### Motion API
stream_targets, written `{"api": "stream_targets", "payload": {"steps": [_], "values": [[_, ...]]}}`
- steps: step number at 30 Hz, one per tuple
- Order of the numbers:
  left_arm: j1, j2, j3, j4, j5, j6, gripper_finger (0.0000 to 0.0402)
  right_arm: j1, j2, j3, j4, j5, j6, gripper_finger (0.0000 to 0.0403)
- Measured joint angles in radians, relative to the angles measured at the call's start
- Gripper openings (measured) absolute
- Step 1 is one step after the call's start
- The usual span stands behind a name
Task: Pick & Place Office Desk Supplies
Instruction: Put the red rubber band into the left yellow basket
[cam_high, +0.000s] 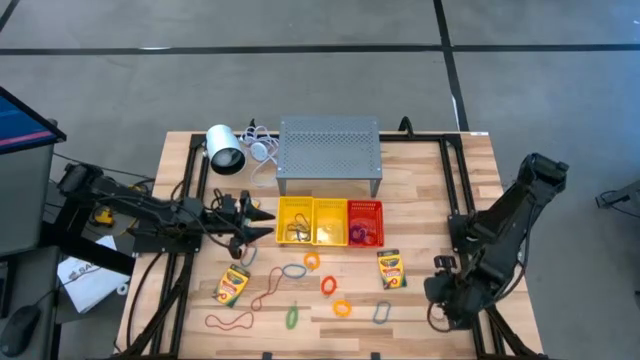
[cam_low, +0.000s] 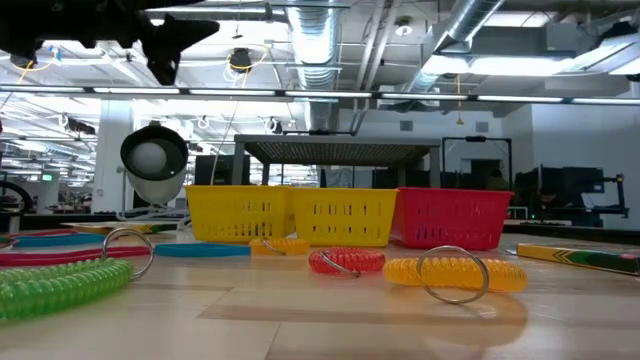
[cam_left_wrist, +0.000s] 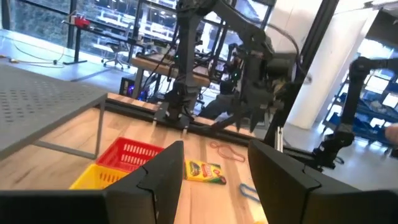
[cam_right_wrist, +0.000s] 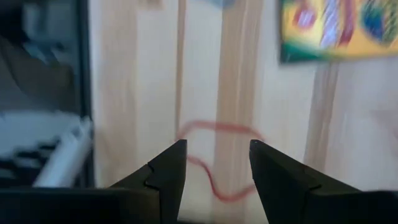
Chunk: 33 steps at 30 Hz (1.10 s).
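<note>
Two yellow-and-green crayon boxes (cam_high: 232, 285) (cam_high: 391, 268) lie flat on the wooden table. Thin red rubber bands (cam_high: 228, 321) and small coiled rings in orange (cam_high: 328, 285), green (cam_high: 292, 316) and grey (cam_high: 381, 313) lie scattered between them. My left gripper (cam_high: 262, 222) hangs open and level, left of the yellow baskets (cam_high: 295, 220), with nothing between its fingers. My right gripper (cam_high: 440, 292) points down near the table's right edge. It is open, above a red rubber band (cam_right_wrist: 214, 158) that lies flat on the wood, beside one crayon box (cam_right_wrist: 336, 28).
Two yellow baskets and a red basket (cam_high: 364, 222) stand in a row mid-table. Behind them are the grey perforated stand (cam_high: 330, 155) and the white lamp (cam_high: 225, 150). Black frame rails (cam_high: 452, 190) run along the table's sides.
</note>
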Motion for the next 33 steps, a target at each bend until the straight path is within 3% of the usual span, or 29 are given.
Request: {"api": "stream_targets", "payload": {"steps": [14, 33], "values": [[-0.005, 0.388, 0.0, 0.504, 0.0, -0.002, 0.0176, 0.07, 0.143, -0.059, -0.097, 0.01, -0.132, 0.017], [-0.006, 0.416, 0.0, 0.543, 0.026, -0.004, 0.0176, 0.06, 0.187, -0.168, 0.094, 0.015, -0.133, 0.017]]}}
